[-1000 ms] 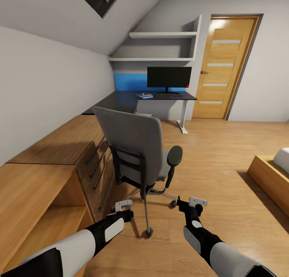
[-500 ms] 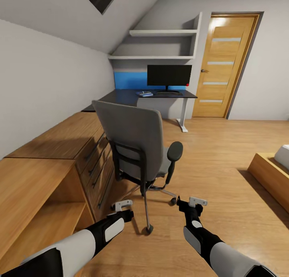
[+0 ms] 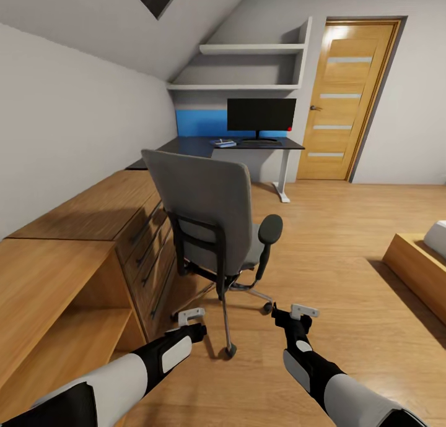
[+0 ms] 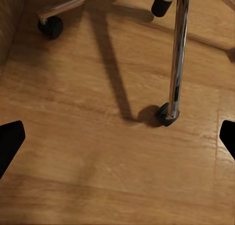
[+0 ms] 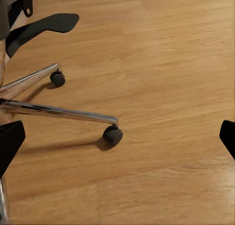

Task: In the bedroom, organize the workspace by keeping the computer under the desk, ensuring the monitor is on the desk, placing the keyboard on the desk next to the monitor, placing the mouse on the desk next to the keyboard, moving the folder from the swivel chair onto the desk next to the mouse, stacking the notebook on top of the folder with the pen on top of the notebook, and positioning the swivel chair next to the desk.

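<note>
Straight ahead at 12 o'clock stands the swivel chair [image 3: 214, 219], its grey back turned to the robot and its silver star base on the wood floor [image 3: 347, 254]. Both arms reach toward it low in the head view. The left gripper [image 3: 191, 317] sits at about 7 o'clock of the chair base, the right gripper [image 3: 297, 311] at about 5 o'clock; neither touches the chair.

Seen from the left wrist, the 2 dark fingertips [image 4: 10, 139] stand wide apart with nothing between them, and 2 chrome legs with their castors lie on the floor beyond the jaws. Seen from the right wrist, the fingertips [image 5: 9, 139] are likewise spread and empty, with another castor [image 5: 112, 135] and a black armrest [image 5: 46, 25] ahead of them.

Farther off, at 12 o'clock behind the chair, the black desk [image 3: 248, 145] carries the monitor [image 3: 261, 116]. Low wooden drawer cabinets [image 3: 105, 210] run along the wall at 9 o'clock, and a wooden door [image 3: 347, 99] stands at 1 o'clock.
</note>
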Tool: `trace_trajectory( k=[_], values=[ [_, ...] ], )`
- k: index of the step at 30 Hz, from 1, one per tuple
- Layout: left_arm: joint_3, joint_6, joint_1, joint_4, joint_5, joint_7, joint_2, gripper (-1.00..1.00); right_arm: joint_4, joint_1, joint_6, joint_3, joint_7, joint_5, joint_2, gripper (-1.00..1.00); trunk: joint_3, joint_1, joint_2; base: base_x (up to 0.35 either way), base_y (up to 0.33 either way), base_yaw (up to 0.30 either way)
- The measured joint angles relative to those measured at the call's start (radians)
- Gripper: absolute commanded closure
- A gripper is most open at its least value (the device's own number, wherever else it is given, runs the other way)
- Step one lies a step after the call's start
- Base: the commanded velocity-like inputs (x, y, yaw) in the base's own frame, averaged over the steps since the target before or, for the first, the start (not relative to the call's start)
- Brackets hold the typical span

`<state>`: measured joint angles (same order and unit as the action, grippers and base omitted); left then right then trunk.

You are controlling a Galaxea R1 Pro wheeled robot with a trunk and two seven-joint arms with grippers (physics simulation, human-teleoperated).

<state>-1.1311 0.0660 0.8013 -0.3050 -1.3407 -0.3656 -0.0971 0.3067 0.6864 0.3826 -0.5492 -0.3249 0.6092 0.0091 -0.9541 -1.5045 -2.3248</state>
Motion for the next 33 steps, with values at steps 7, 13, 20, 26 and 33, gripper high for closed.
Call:
trace_trajectory(
  k=[7,13,20,26,33],
  values=[
    [0.000,-0.001,0.000,0.000,0.000,0.002,0.002,-1.00,-0.021,-0.013,0.001,-0.013,0.103,-0.067,-0.001,-1.00,0.000,0.000,0.000,0.157,0.000,0.000],
    [0.000,-0.002,0.000,0.005,0.001,0.001,0.002,-1.00,-0.033,-0.015,0.001,-0.014,0.119,-0.088,0.000,-1.00,0.000,0.000,0.000,0.169,0.000,0.000],
    [0.000,-0.002,0.000,0.006,0.002,0.001,0.001,-1.00,-0.036,-0.015,0.001,-0.014,0.121,-0.092,0.000,-1.00,0.000,0.000,0.000,0.210,0.000,0.000],
    [-0.001,-0.002,0.000,0.006,0.004,0.000,0.001,-1.00,-0.036,-0.015,0.002,-0.014,0.121,-0.092,0.000,-1.00,0.000,0.001,0.000,0.249,-0.060,0.000],
    [-0.003,-0.002,0.000,0.006,0.006,-0.002,-0.001,-1.00,-0.037,-0.015,0.003,-0.014,0.122,-0.092,-0.001,-1.00,0.000,0.000,0.000,0.274,-0.216,0.000]
  ],
)
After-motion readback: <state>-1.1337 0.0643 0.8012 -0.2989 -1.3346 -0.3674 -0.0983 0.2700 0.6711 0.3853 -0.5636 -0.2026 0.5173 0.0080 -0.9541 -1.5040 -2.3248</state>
